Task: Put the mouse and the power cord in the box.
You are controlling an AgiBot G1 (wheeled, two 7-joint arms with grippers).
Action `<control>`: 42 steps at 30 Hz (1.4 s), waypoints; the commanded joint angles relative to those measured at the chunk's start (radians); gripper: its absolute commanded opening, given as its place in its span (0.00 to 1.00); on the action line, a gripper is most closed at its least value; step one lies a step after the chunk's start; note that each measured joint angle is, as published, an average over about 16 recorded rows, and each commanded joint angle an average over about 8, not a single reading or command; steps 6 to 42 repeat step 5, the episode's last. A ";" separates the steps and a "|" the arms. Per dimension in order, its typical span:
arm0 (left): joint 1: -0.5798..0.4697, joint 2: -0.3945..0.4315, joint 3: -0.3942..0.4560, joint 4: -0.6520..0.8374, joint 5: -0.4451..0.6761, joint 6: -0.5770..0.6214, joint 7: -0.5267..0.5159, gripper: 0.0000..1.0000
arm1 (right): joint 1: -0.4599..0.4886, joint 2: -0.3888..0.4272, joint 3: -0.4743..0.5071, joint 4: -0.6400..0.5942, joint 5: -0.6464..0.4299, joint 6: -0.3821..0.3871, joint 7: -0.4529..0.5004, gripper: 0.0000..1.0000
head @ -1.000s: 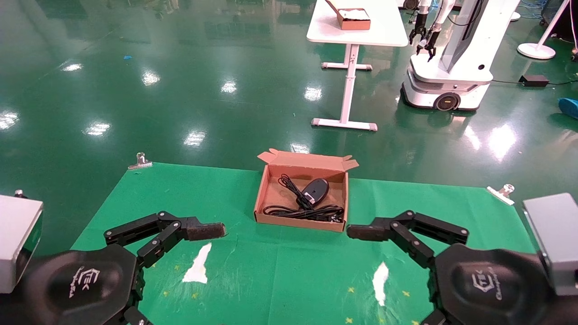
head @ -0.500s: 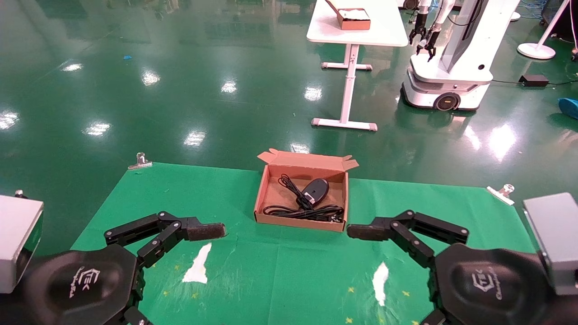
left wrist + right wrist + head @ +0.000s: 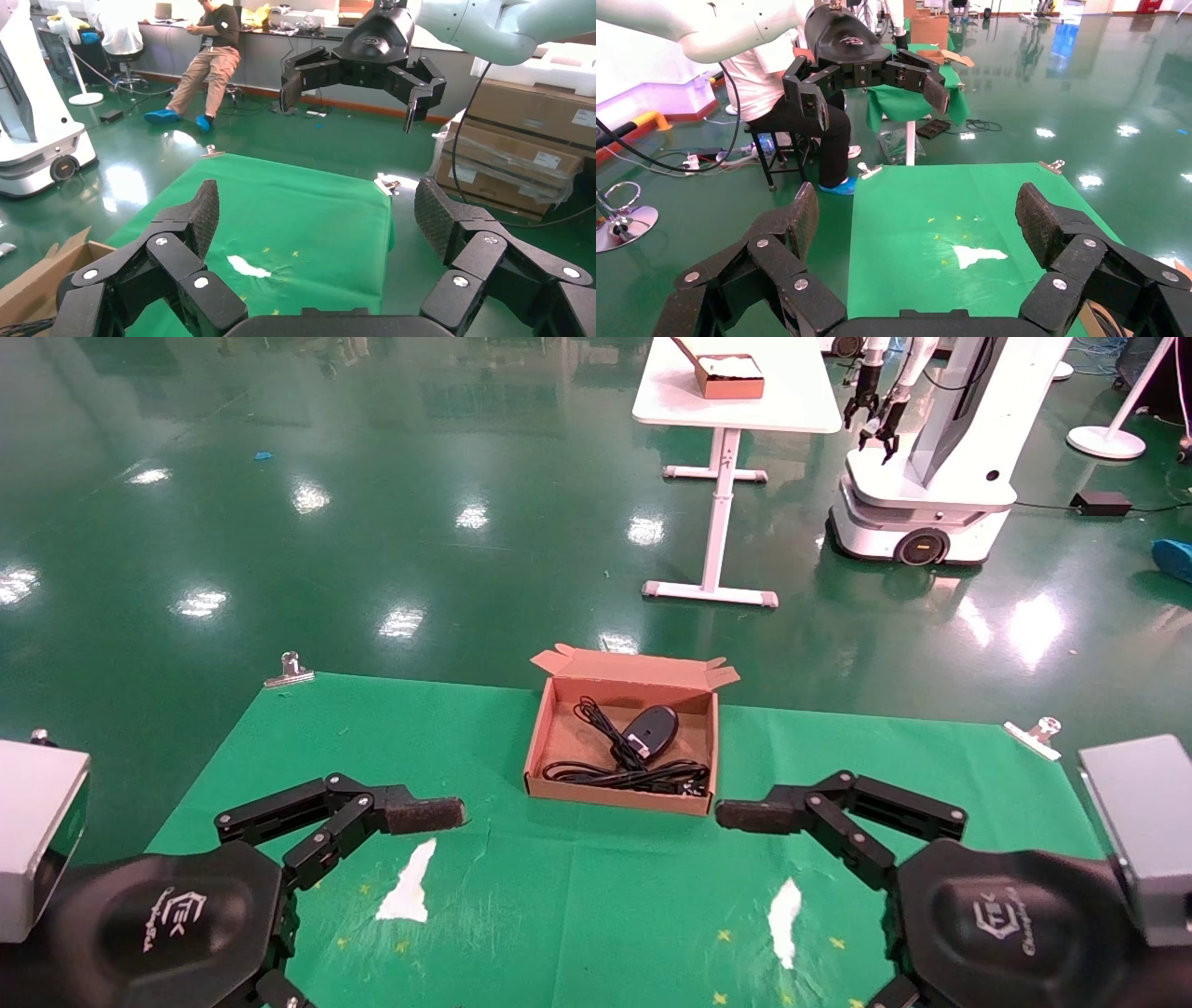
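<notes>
The brown cardboard box [image 3: 549,747] stands open at the middle of the green cloth, its flaps on the far edge. Inside it lies the black mouse [image 3: 651,727], its thin cable running toward the box's left half. The power cord [image 3: 622,773] lies bundled along the near wall of the same box. My left gripper [image 3: 318,210] hovers open and empty near the front left of the cloth, one finger [image 3: 424,814] pointing toward the box. My right gripper [image 3: 919,210] mirrors it at the front right, open and empty, one finger [image 3: 745,817] just short of the box's near right corner.
Two white torn patches [image 3: 407,891] [image 3: 784,907] show in the cloth near the front. Metal clips [image 3: 291,670] [image 3: 1036,730] hold its far corners. Beyond the table, on the green floor, stand a white table [image 3: 792,407] with a smaller brown box [image 3: 729,376] and another robot [image 3: 917,458].
</notes>
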 commanded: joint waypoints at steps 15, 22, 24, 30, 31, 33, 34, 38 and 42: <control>0.000 0.000 0.000 0.000 0.000 0.000 0.000 1.00 | 0.000 0.000 0.000 0.000 0.000 0.000 0.000 1.00; 0.000 0.000 0.000 0.000 0.000 0.000 0.000 1.00 | 0.000 0.000 0.000 0.000 0.000 0.000 0.000 1.00; 0.000 0.000 0.000 0.000 0.000 0.000 0.000 1.00 | 0.000 0.000 0.000 0.000 0.000 0.000 0.000 1.00; 0.000 0.000 0.000 0.000 0.000 0.000 0.000 1.00 | 0.000 0.000 0.000 0.000 0.000 0.000 0.000 1.00; 0.000 0.000 0.000 0.000 0.000 0.000 0.000 1.00 | 0.000 0.000 0.000 0.000 0.000 0.000 0.000 1.00; 0.000 0.000 0.000 0.000 0.000 0.000 0.000 1.00 | 0.000 0.000 0.000 0.000 0.000 0.000 0.000 1.00; 0.000 0.000 0.000 0.000 0.000 0.000 0.000 1.00 | 0.000 0.000 0.000 0.000 0.000 0.000 0.000 1.00; 0.000 0.000 0.000 0.000 0.000 0.000 0.000 1.00 | 0.000 0.000 0.000 0.000 0.000 0.000 0.000 1.00; 0.000 0.000 0.000 0.000 0.000 0.000 0.000 1.00 | 0.000 0.000 0.000 0.000 0.000 0.000 0.000 1.00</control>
